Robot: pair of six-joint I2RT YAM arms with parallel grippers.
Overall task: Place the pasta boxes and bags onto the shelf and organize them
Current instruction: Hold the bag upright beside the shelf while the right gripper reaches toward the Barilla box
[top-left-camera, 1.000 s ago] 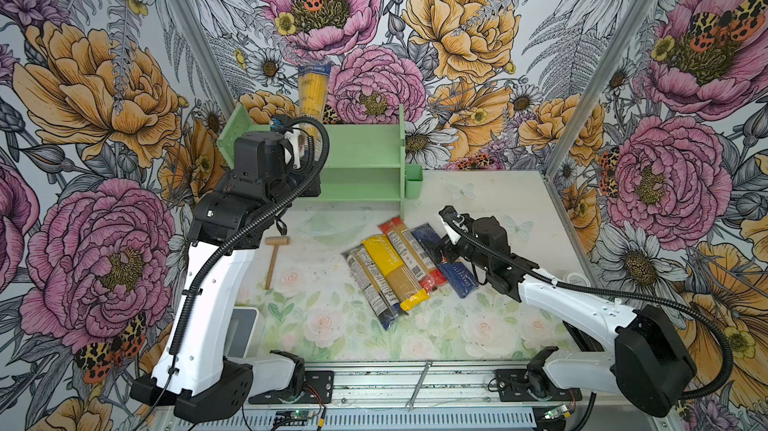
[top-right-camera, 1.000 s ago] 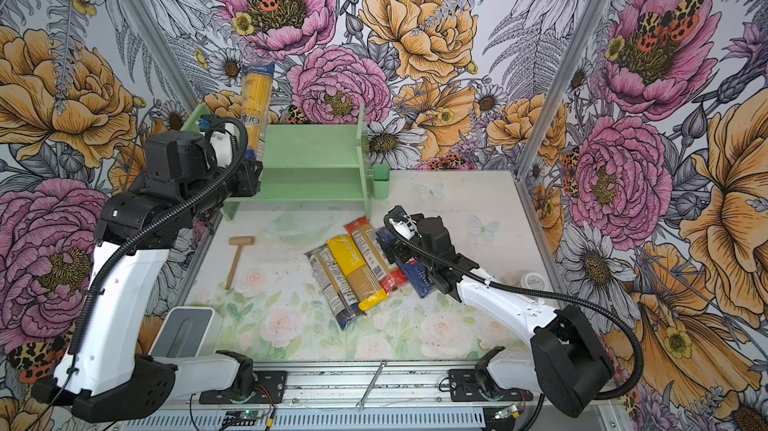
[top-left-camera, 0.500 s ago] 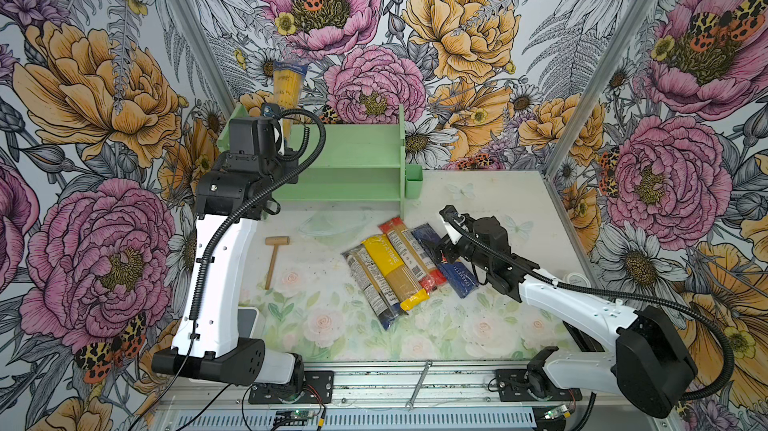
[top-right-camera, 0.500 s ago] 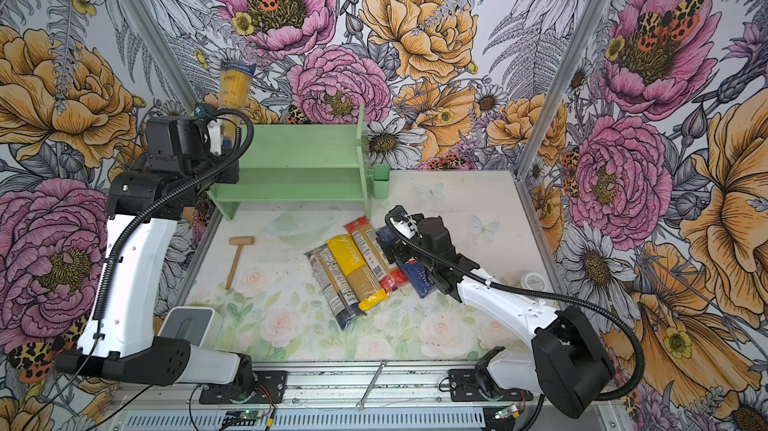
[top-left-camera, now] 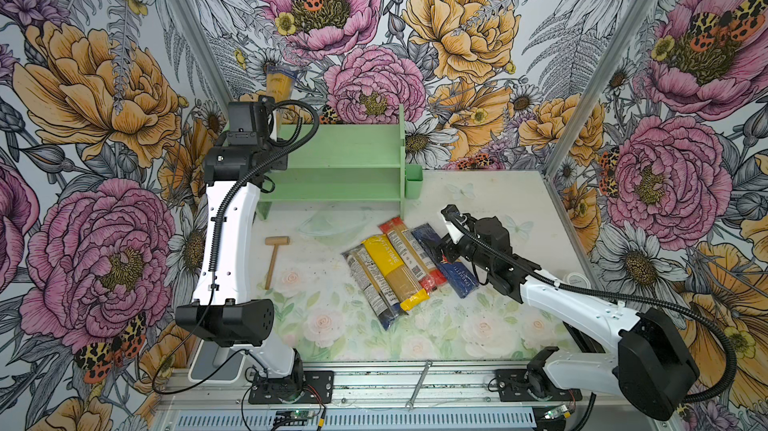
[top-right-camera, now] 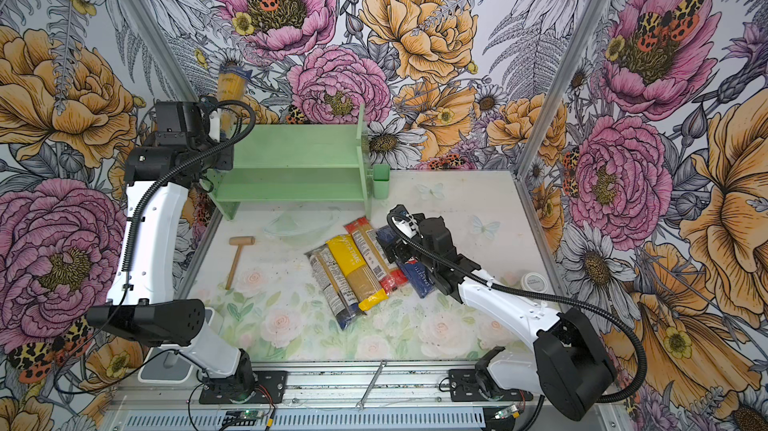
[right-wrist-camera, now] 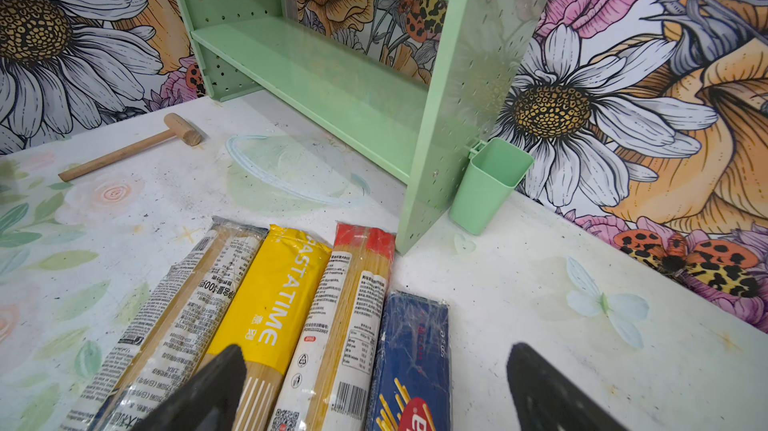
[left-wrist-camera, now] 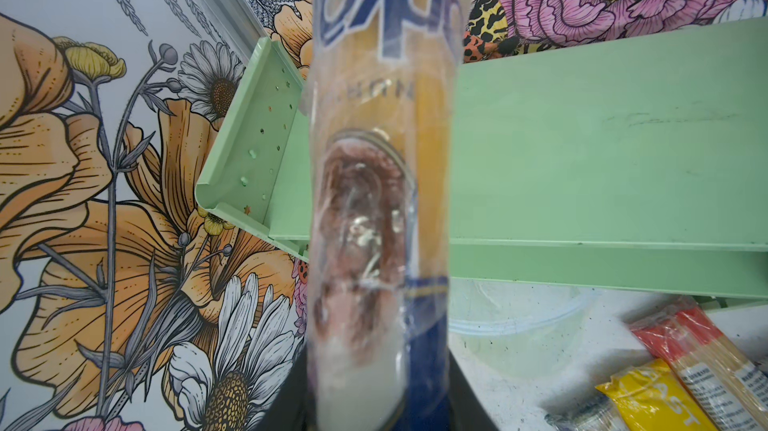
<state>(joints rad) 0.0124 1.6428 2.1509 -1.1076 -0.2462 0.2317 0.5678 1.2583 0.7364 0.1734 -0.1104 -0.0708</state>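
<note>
My left gripper [left-wrist-camera: 378, 400] is shut on a clear spaghetti bag with a dark blue end [left-wrist-camera: 382, 159]. It holds the bag upright [top-left-camera: 280, 84] [top-right-camera: 232, 84] by the left end of the mint-green shelf [top-left-camera: 345, 146] [top-right-camera: 299, 150], whose tiers are bare. Side by side on the table lie another clear bag [top-left-camera: 370, 283], a yellow bag [top-left-camera: 390, 267], a red-ended bag [top-left-camera: 409, 252] and a dark blue bag [right-wrist-camera: 411, 350]. My right gripper [right-wrist-camera: 378, 391] hangs open well above the blue bag and the red-ended bag, touching neither.
A wooden mallet [top-left-camera: 274, 258] lies left of the packs. A green cup [top-left-camera: 413, 186] hangs on the shelf's right panel. A white round lid [top-left-camera: 575, 281] lies by the right wall.
The left arm has carried the upright bag leftward, from over the shelf's left part to its left end. The right arm has not moved.
</note>
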